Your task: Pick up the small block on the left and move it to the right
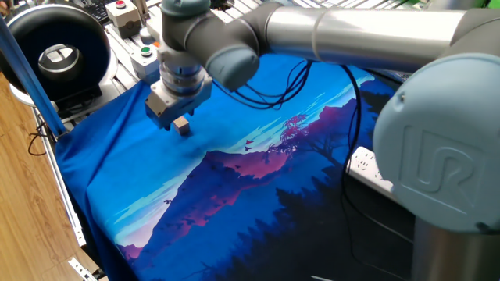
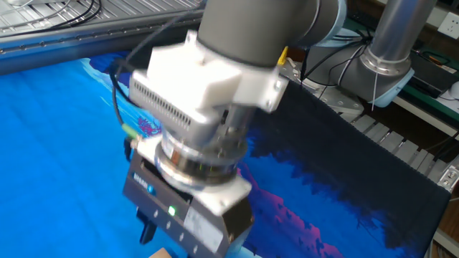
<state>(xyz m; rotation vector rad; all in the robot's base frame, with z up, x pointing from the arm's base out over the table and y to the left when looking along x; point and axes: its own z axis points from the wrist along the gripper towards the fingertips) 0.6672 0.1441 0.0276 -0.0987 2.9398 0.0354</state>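
Small block (image 1: 183,127): a tiny tan cube, sitting right at the lower tip of the gripper (image 1: 179,122), against the blue printed cloth (image 1: 234,203). Not lifted clear of the cloth but resting on it. In the other fixed view, only a tan sliver (image 2: 161,253) at the bottom edge, directly beneath the gripper (image 2: 154,236), the rest cut off by the frame.

Grip state: not holding. Fingers mostly hidden behind the gripper body in one view, blurred by motion and cropped in the other; block appears just under the fingertips, not gripped.

Key relation for the coming move: block straight below the tool, on its axis, no sideways offset visible. No long axis to speak of, being a cube, so no turning of the wrist likely needed. Only one arm, so no choice of reach.

Probable step: release and early retreat. No carrying toward the right still to do. Main risk, by judgement: so small a piece slipping from the fingertips if pinched off-centre.
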